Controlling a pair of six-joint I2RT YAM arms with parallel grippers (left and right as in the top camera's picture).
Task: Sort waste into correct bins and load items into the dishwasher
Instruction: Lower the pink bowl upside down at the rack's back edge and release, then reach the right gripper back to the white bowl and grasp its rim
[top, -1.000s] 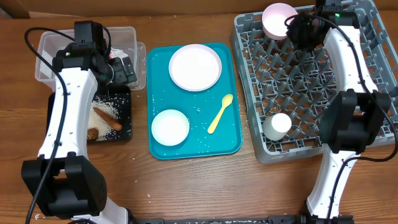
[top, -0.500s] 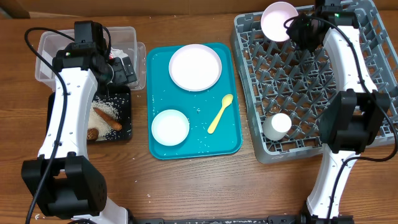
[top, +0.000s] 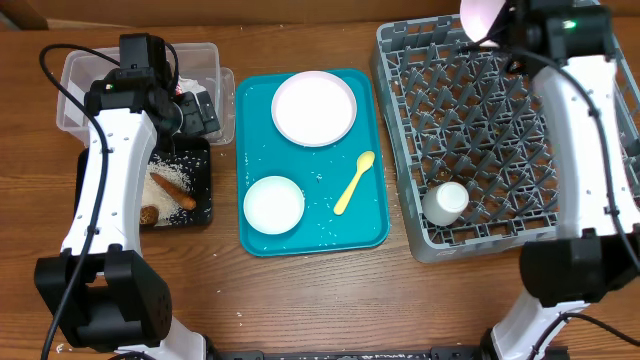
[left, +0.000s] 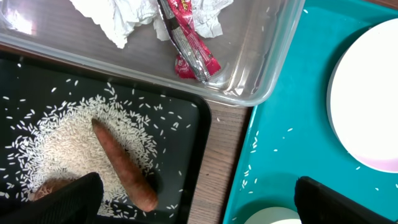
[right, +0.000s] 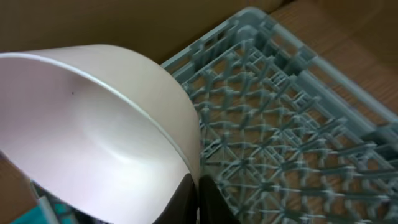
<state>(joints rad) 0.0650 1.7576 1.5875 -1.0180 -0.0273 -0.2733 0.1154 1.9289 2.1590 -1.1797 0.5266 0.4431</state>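
My right gripper (right: 196, 199) is shut on the rim of a white bowl (right: 93, 143), which it holds tilted above the far edge of the grey dishwasher rack (right: 286, 143). Overhead, that bowl (top: 482, 15) is at the top edge, over the rack (top: 398, 160). A small white cup (top: 447, 200) lies in the rack's near left corner. The plate (top: 314, 108), a second bowl (top: 273, 204) and the yellow spoon (top: 354, 183) rest on the teal tray (top: 300, 170). My left gripper (left: 199, 205) hangs open over the gap between black tray (left: 180, 155) and teal tray, holding nothing.
The clear tub (left: 261, 56) holds the crumpled napkin (left: 124, 15) and the red-and-white wrapper (left: 189, 46). On the black tray are rice (left: 68, 143), an orange-brown stick (left: 124, 165) and a brown chunk (left: 50, 186). Loose rice grains dot the teal tray.
The right gripper closed on the bowl at the rack's far left corner and has lifted it up and to the right. The left arm has not moved.
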